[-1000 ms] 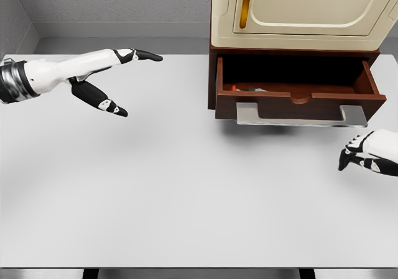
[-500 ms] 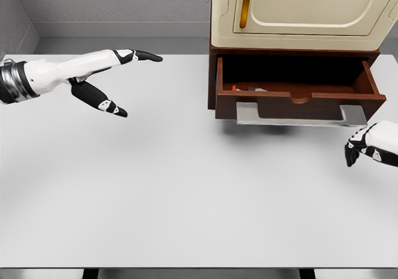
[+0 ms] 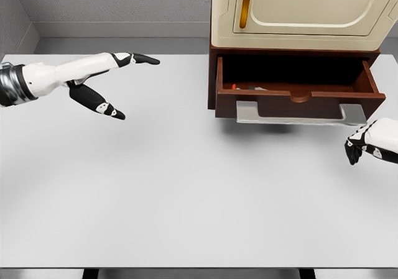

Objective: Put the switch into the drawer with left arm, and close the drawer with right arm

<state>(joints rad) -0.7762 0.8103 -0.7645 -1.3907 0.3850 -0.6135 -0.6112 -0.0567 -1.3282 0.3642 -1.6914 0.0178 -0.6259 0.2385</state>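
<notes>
Just below and right of the open drawer [image 3: 297, 96] sits the right hand [image 3: 372, 147] — fingers curled, holding nothing, by far the nearer. Inside the drawer's left part lies the switch [image 3: 245, 87]. Well left of the drawer, the left hand [image 3: 102, 83] hangs spread, empty.

The dark reddish-brown wooden drawer [image 3: 298, 97] stands pulled open at the base of the cream cabinet, its front panel with a rounded notch in the top edge facing the viewer. Inside, at the left near the front wall, lies the small switch [image 3: 247, 88], showing red and grey, mostly hidden.
</notes>
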